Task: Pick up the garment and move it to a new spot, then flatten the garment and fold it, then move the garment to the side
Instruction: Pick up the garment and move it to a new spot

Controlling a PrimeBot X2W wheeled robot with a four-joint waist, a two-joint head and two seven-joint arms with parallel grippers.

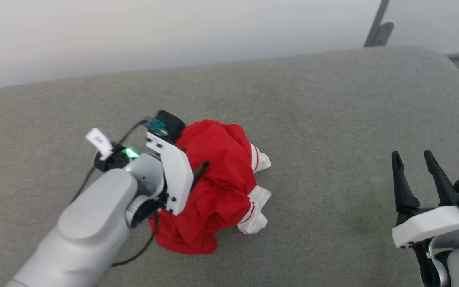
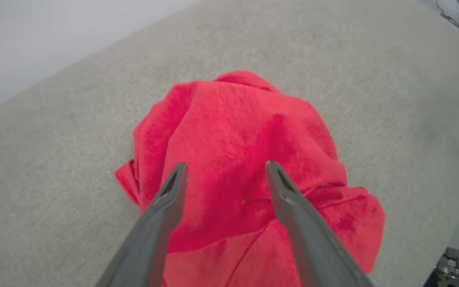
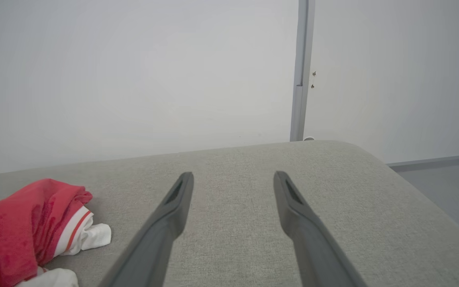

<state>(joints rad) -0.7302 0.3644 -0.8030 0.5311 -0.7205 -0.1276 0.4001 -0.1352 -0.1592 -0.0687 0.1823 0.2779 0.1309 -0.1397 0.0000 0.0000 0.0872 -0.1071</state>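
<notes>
garment [image 1: 217, 191] lay bunched mid bench [image 1: 333, 99] | left gripper [image 2: 225, 167] jaws spread over it | right gripper [image 1: 412, 156] jaws spread, near right edge

We see a bright red shirt [image 1: 217, 187] with white sleeve ends [image 1: 259, 201] that carry thin red stripes. The cushion [image 1: 333, 119] is a grey-beige weave and the wall [image 1: 173, 32] a plain off-white. The right gripper [image 1: 411, 153] has black fingers [image 1: 403, 187] on a white body, and a green light [image 1: 131, 152] glows on the silver-grey left arm [image 1: 90, 223]
</notes>
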